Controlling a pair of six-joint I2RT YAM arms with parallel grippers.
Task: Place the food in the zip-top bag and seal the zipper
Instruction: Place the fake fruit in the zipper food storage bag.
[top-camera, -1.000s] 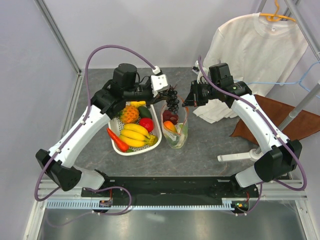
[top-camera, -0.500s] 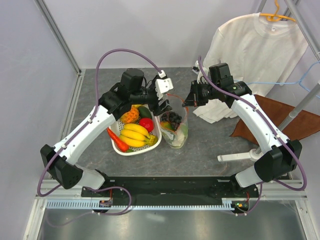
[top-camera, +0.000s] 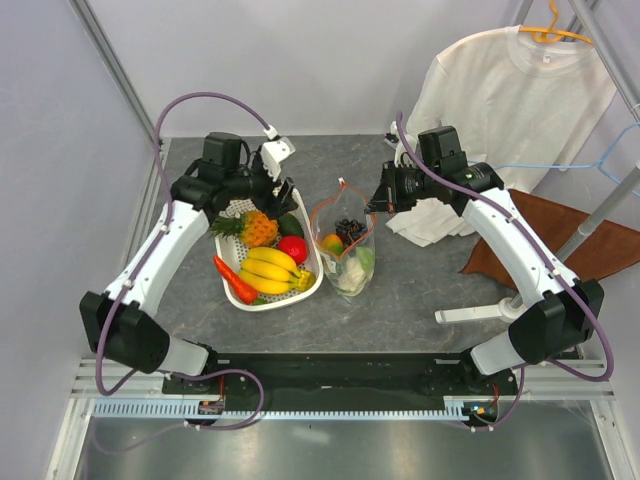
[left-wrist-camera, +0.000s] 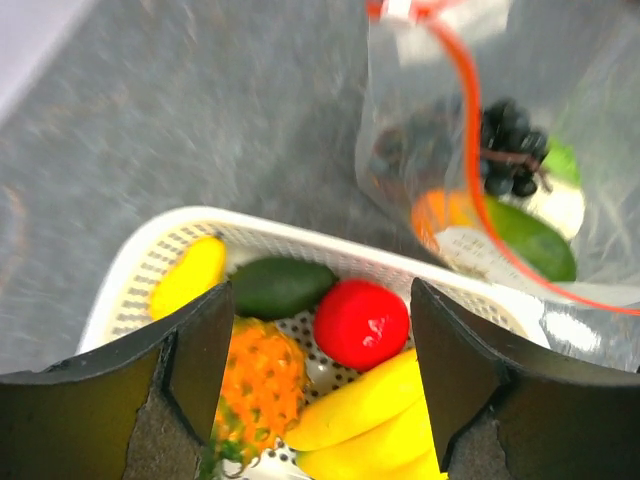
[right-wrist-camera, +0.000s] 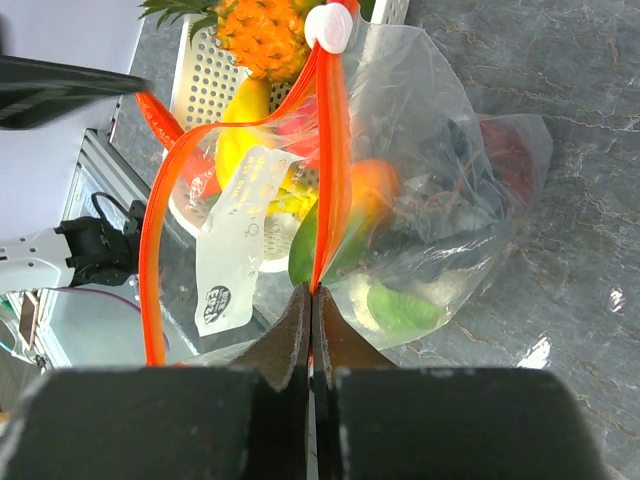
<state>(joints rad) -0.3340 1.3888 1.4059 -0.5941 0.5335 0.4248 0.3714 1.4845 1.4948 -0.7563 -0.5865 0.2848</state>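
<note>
The clear zip-top bag (top-camera: 347, 262) stands open beside the basket, with dark grapes (top-camera: 349, 228), an orange piece (top-camera: 332, 243) and pale green cabbage (top-camera: 360, 266) inside. My right gripper (right-wrist-camera: 312, 292) is shut on the red-orange zipper (right-wrist-camera: 331, 130) and holds the mouth up. My left gripper (left-wrist-camera: 320, 300) hangs open and empty above the white mesh basket (left-wrist-camera: 300, 238). Below it lie a red round fruit (left-wrist-camera: 362, 322), a pineapple (left-wrist-camera: 258, 385), bananas (left-wrist-camera: 370, 410) and a dark green fruit (left-wrist-camera: 280, 285). A red chili (top-camera: 233, 280) lies at the basket's near side.
A white T-shirt (top-camera: 500, 90) hangs on a hanger at the back right, its hem close behind my right wrist. A brown cloth (top-camera: 565, 240) and a white stand foot (top-camera: 480, 312) lie to the right. Frame posts and a wall edge the left side.
My left gripper opened and dropped the grapes into the bag, then swung left and back over the basket. The right gripper kept its hold on the zipper and stayed put.
</note>
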